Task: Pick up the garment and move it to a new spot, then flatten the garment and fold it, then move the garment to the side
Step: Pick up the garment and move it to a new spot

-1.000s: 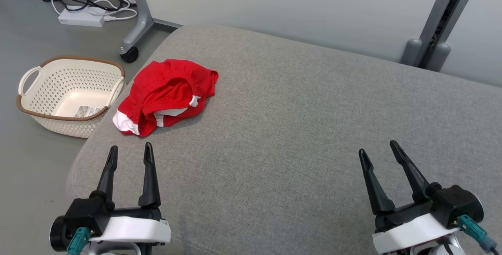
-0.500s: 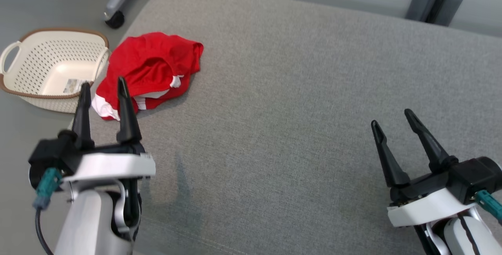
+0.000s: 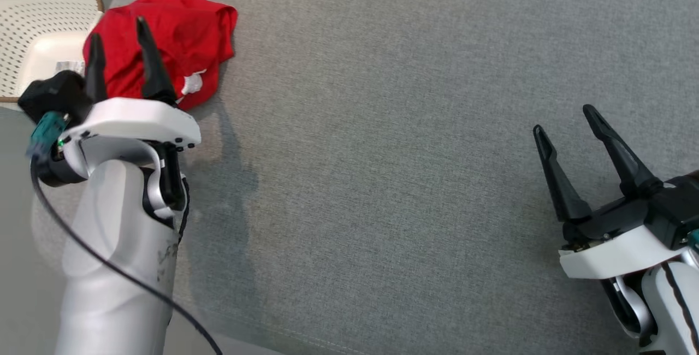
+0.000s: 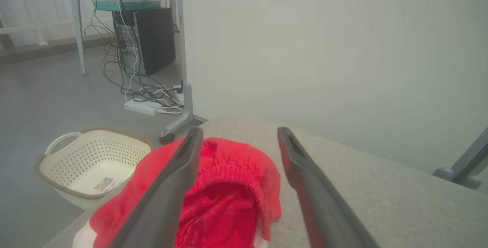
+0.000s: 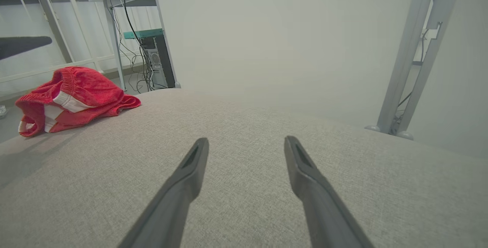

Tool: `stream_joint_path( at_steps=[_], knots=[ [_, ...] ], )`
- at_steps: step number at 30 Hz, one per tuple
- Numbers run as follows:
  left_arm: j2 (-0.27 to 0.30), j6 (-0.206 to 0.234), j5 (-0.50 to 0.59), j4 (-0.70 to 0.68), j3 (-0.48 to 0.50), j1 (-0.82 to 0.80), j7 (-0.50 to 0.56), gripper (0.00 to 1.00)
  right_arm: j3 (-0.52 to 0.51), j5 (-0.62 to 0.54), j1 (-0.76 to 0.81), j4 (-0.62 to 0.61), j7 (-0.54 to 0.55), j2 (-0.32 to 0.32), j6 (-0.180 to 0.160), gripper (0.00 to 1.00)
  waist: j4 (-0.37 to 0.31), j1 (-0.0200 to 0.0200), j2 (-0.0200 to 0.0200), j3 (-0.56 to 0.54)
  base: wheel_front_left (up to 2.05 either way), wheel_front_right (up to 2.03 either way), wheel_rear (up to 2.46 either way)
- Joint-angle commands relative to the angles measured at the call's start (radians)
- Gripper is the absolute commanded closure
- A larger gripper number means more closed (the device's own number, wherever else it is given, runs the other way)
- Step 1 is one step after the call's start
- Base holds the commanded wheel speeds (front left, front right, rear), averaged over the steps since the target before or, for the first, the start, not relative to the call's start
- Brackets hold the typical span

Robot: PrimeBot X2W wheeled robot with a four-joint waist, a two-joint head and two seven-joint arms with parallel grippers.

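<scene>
The garment [image 3: 180, 33] is a crumpled red piece with white trim, lying at the far left corner of the grey cushioned surface [image 3: 382, 153]. My left gripper [image 3: 117, 30] is raised over the garment's near side, open, with nothing between its fingers. Through the left wrist view the garment [image 4: 228, 194] lies just beyond and below the spread fingers. My right gripper [image 3: 565, 120] stands open and empty at the right, far from the garment [image 5: 72, 95], which the right wrist view catches at its far left.
A cream perforated basket [image 3: 38, 22] with a brown rim stands on the floor just left of the garment, also in the left wrist view [image 4: 91, 156]. Cables and a power strip [image 4: 146, 105] lie on the floor beyond, next to a wheeled stand leg.
The head camera has tilted down and turned, so the whole scene shifted. My left arm has reached forward, its open fingers now over the garment. The right gripper stays open.
</scene>
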Motion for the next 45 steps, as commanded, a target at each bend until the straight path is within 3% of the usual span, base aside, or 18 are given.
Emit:
stream_joint_path(
  at_steps=[1, 10, 15, 25, 27, 33, 38, 45],
  knots=[
    [0.006, 0.007, -0.009, 0.042, 0.0, -0.044, 0.019, 0.0, -0.008, 0.007, -0.01, -0.006, -0.005, -0.008, 0.0, 0.0, -0.012, 0.0, 0.0, 0.014, 0.0, 0.0, 0.0],
    [0.056, 0.051, 0.02, 0.323, -0.044, -0.242, 0.24, 0.0, -0.016, 0.004, -0.021, -0.018, -0.005, -0.007, 0.0, 0.0, -0.033, 0.0, 0.0, 0.053, 0.0, 0.0, 0.0],
    [0.079, 0.059, 0.031, 0.4, -0.071, -0.295, 0.352, 0.0, -0.015, 0.002, -0.031, -0.021, -0.005, -0.008, 0.0, 0.0, -0.041, 0.0, 0.0, 0.072, 0.0, 0.0, 0.0],
    [0.105, 0.037, 0.03, 0.479, -0.098, -0.285, 0.429, 0.0, -0.01, 0.0, -0.055, -0.027, -0.005, 0.014, 0.0, 0.0, -0.069, 0.0, 0.0, 0.092, 0.0, 0.0, 0.0],
    [0.111, 0.036, 0.035, 0.482, -0.102, -0.281, 0.412, 1.0, -0.012, 0.0, -0.054, -0.025, -0.005, 0.016, 0.0, 0.0, -0.072, 0.0, 0.0, 0.092, 0.0, 0.0, 0.0],
    [0.124, 0.04, 0.014, 0.474, -0.079, -0.266, 0.317, 1.0, -0.014, 0.008, -0.049, -0.021, -0.005, 0.027, 0.0, 0.0, -0.083, 0.0, 0.0, 0.077, 0.0, 0.0, 0.0],
    [0.126, 0.017, -0.012, 0.446, -0.049, -0.238, 0.184, 1.0, -0.017, 0.015, -0.04, -0.02, -0.005, 0.041, 0.0, 0.0, -0.095, 0.0, 0.0, 0.048, 0.0, 0.0, 0.0],
    [0.114, -0.05, -0.066, 0.408, -0.01, -0.18, 0.048, 1.0, -0.027, 0.023, -0.014, -0.015, -0.005, 0.066, 0.0, 0.0, -0.115, 0.0, 0.0, -0.01, 0.0, 0.0, 0.0]
  ],
)
